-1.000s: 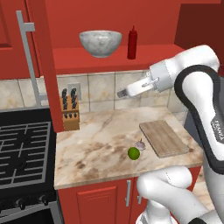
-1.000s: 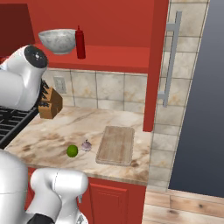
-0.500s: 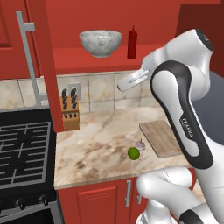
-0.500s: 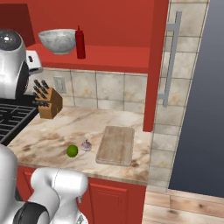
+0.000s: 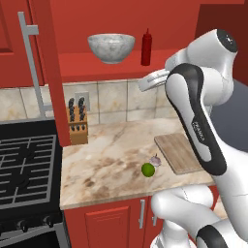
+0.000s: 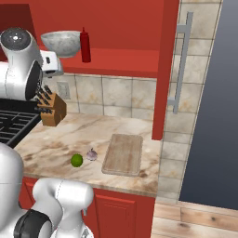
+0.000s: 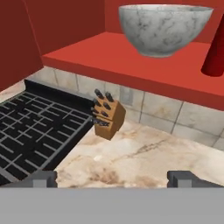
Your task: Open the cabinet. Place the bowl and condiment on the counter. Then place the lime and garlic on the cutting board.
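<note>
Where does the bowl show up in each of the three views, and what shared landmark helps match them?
Left base view: bowl upper centre, on the cabinet shelf.
Right base view: bowl upper left, same shelf.
Hand view: bowl at top, right of centre.
Shared landmark: the condiment just right of it.

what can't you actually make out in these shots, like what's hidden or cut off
- The hand's fingertips: in the left base view the arm's own forearm covers them, so open or shut is unclear.
- The condiment in the hand view: the right edge cuts it off; the nozzle is out of frame.
- The cutting board in the left base view: the arm hides its right side.
- The knife block in the right base view: partly behind the arm.
</note>
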